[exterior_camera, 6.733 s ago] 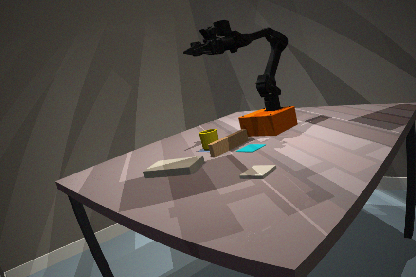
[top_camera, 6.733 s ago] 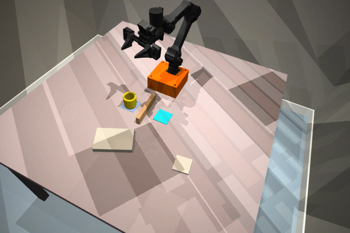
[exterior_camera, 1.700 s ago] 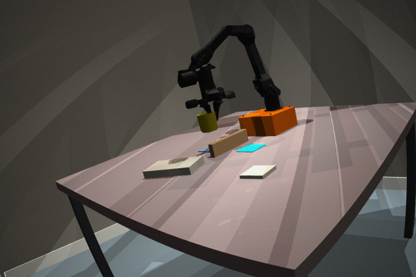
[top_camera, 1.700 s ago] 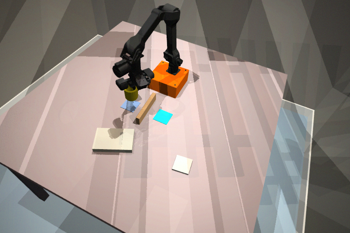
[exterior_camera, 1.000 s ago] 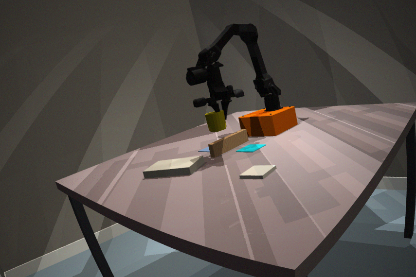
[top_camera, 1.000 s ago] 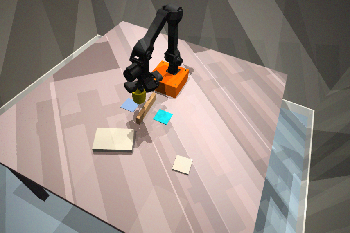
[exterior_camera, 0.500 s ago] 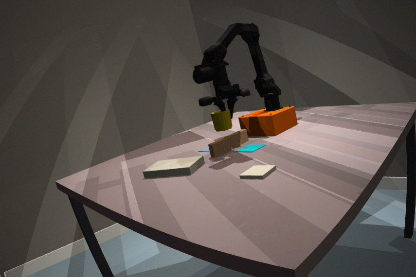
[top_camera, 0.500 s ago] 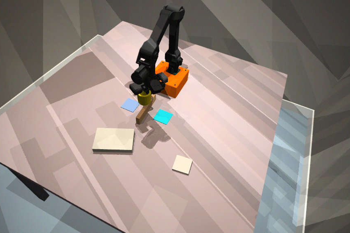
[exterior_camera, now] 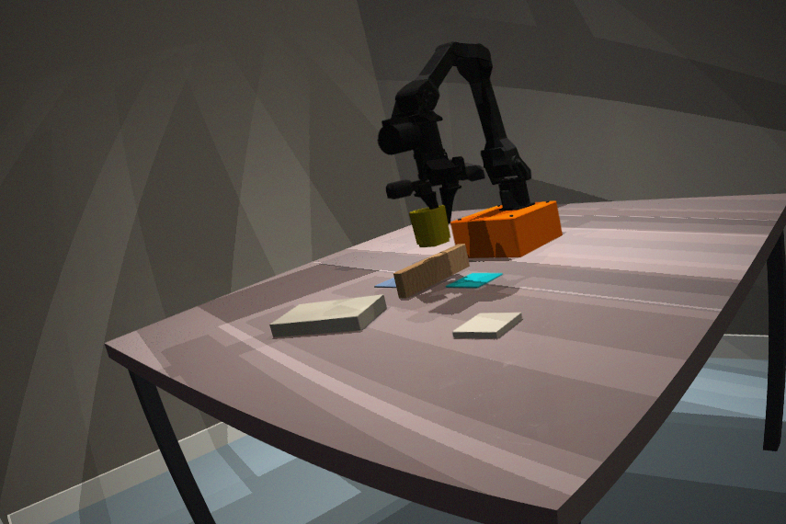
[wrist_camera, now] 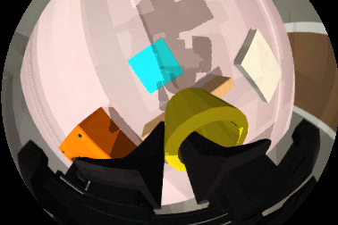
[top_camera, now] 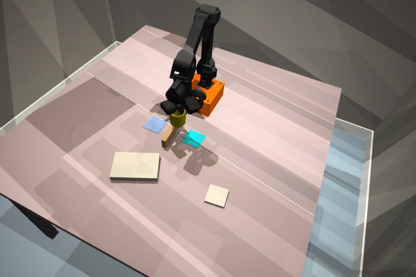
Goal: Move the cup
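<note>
The olive-yellow cup (top_camera: 177,120) (exterior_camera: 429,228) (wrist_camera: 197,105) hangs in the air, roughly upright. My gripper (top_camera: 178,112) (exterior_camera: 441,211) (wrist_camera: 169,124) is shut on its wall, with one finger inside the rim and one outside. The cup is above the wooden bar, between the two pads. The blue pad (top_camera: 154,124) (exterior_camera: 385,283) lies on one side of the bar and is hidden in the wrist view. The cyan pad (top_camera: 195,140) (exterior_camera: 475,279) (wrist_camera: 154,66) lies on the other side with nothing on it. No marbles can be made out in the cup.
The wooden bar (top_camera: 169,137) (exterior_camera: 429,273) (wrist_camera: 222,87) stands between the pads, below the cup. The orange base (top_camera: 216,97) (exterior_camera: 539,228) (wrist_camera: 85,145) is close behind. A large cream block (top_camera: 135,163) (exterior_camera: 328,313) (wrist_camera: 260,67) and a small cream tile (top_camera: 216,195) (exterior_camera: 489,324) lie farther out.
</note>
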{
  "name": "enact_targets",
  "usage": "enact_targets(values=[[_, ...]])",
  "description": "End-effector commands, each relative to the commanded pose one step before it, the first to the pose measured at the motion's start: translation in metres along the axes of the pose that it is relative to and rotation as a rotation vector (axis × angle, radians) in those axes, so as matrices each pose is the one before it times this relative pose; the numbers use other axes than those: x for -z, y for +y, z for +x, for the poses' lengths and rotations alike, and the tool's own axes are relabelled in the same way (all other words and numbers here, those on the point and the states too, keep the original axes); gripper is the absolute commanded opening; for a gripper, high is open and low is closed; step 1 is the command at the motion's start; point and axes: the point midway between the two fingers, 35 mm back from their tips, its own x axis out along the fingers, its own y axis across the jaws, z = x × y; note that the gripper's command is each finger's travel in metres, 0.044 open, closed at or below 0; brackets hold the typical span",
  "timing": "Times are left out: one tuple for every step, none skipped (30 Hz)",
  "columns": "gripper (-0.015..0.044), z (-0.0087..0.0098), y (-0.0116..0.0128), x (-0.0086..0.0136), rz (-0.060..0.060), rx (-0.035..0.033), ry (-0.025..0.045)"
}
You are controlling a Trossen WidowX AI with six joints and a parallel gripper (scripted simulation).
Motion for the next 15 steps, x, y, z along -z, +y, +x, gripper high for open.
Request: enact_targets(values=[[0.0000, -0.00036, 0.00486, -0.00569, 0.0047, -0.00381, -0.00168], [0.0000, -0.00006, 0.00113, -0.00163, 0.0000, -0.00011, -0.00016], [0.0000, -0.00006, 0.00113, -0.00163, 0.0000, -0.00011, -0.00016], [0.0000, -0.00006, 0.00114, -0.00163, 0.0000, -0.00011, -0.00016], [0.0000, -0.00006, 0.00114, -0.00162, 0.0000, -0.00011, -0.00016], [0.0000, -0.00006, 0.00115, -0.00161, 0.0000, -0.00011, -0.00015], [0.0000, -0.00006, 0.00116, -0.00161, 0.0000, -0.00011, -0.00015], [0.0000, -0.00006, 0.00116, -0.00161, 0.0000, -0.00011, -0.00015], [0.0000, -0.00007, 0.00116, -0.00161, 0.0000, -0.00011, -0.00015], [0.0000, -0.00007, 0.00116, -0.00161, 0.0000, -0.00011, -0.00015], [0.0000, -0.00007, 0.00116, -0.00161, 0.0000, -0.00011, -0.00015], [0.0000, -0.00007, 0.00117, -0.00161, 0.0000, -0.00011, -0.00015], [0.0000, -0.00008, 0.00117, -0.00160, 0.0000, -0.00011, -0.00015], [0.0000, -0.00008, 0.00117, -0.00160, 0.0000, -0.00011, -0.00015], [0.0000, -0.00008, 0.00118, -0.00159, 0.0000, -0.00011, -0.00015]])
